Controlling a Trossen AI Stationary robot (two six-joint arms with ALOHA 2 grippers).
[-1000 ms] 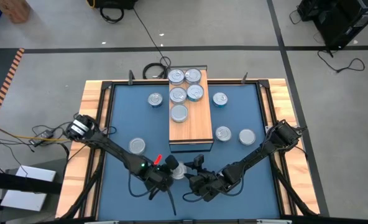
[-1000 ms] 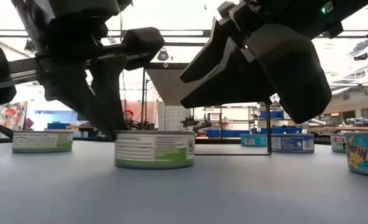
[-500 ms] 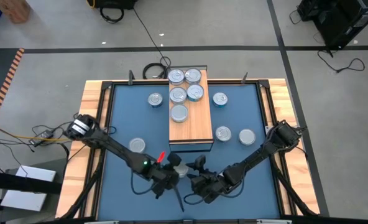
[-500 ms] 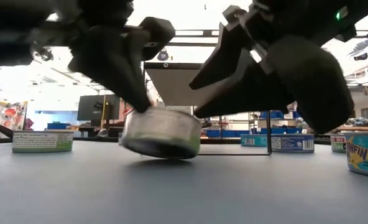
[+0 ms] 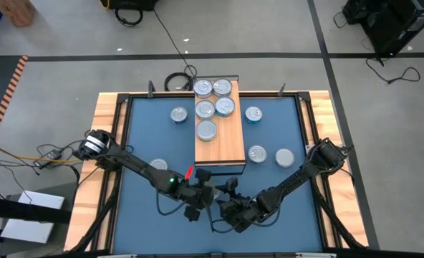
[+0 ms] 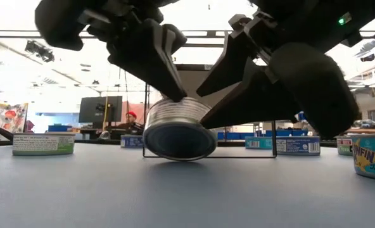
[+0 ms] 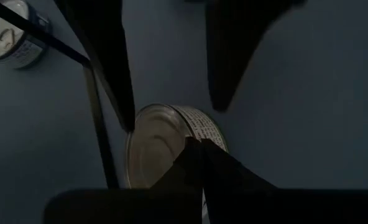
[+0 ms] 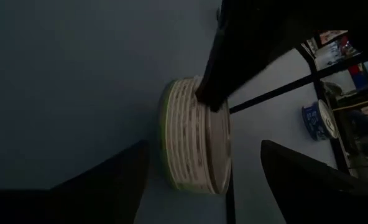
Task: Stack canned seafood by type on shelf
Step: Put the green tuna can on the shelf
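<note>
A tin [image 6: 179, 132] is pinched, tilted, by the left gripper [image 6: 175, 107] at the low view's centre. The right gripper [image 5: 230, 204], spread wide, is placed beside it.

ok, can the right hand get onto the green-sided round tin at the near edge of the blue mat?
Probably yes: the left hand is already shut on that green-sided tin, tilted off the mat, right by the open right hand.
</note>
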